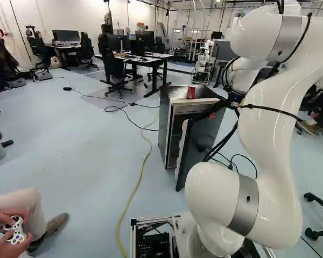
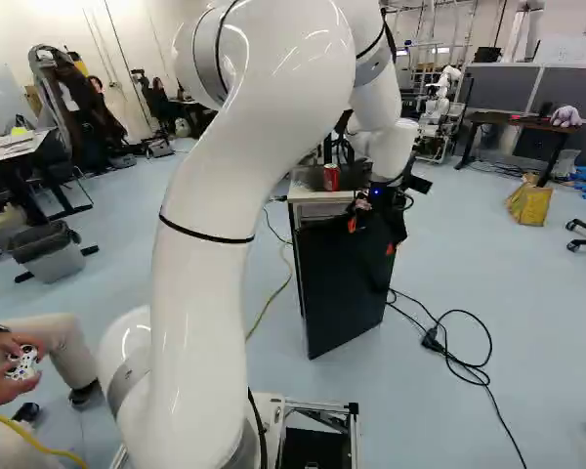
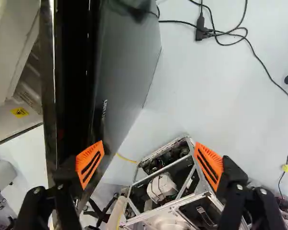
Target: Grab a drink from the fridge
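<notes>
The arm [image 2: 205, 195] arches forward, the gripper [image 2: 371, 236] spread, pointing down at the open fridge door [image 2: 342, 288]. A red can [image 2: 331, 177] tops the fridge [image 1: 164, 115]; black cable [image 2: 432, 339] crosses the floor [image 2: 547, 322].

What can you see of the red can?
The can is a short red cylinder with pale markings, metal by its look. It stands upright on top of the fridge, near the front edge. Crumpled, pale, see-through wrap lies beside it; I can't tell if they touch. The open claw isn't holding it.
</notes>
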Controlling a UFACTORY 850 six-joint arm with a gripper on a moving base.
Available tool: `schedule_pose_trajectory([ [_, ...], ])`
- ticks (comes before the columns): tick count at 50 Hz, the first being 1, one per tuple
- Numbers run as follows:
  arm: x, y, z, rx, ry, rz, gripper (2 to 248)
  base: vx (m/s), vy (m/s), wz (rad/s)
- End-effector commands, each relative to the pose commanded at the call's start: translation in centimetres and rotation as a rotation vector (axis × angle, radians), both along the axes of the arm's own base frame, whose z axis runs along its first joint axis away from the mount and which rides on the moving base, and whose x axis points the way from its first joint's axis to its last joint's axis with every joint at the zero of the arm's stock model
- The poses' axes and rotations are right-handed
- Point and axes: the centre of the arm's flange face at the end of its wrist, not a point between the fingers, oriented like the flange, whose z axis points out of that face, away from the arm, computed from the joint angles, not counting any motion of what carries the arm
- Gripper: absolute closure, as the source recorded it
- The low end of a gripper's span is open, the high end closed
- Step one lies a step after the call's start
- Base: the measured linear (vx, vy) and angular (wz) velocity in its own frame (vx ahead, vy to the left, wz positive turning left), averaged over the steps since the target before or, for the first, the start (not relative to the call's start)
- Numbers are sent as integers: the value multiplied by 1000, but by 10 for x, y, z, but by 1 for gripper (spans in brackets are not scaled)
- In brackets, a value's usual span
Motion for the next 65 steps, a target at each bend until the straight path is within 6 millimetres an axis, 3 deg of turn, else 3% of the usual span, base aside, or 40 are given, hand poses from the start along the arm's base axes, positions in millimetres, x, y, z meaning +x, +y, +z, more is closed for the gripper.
schedule_pose_trajectory([
  [65, 31, 92, -1, 9, 17, 157, 3, 0, 0, 0],
])
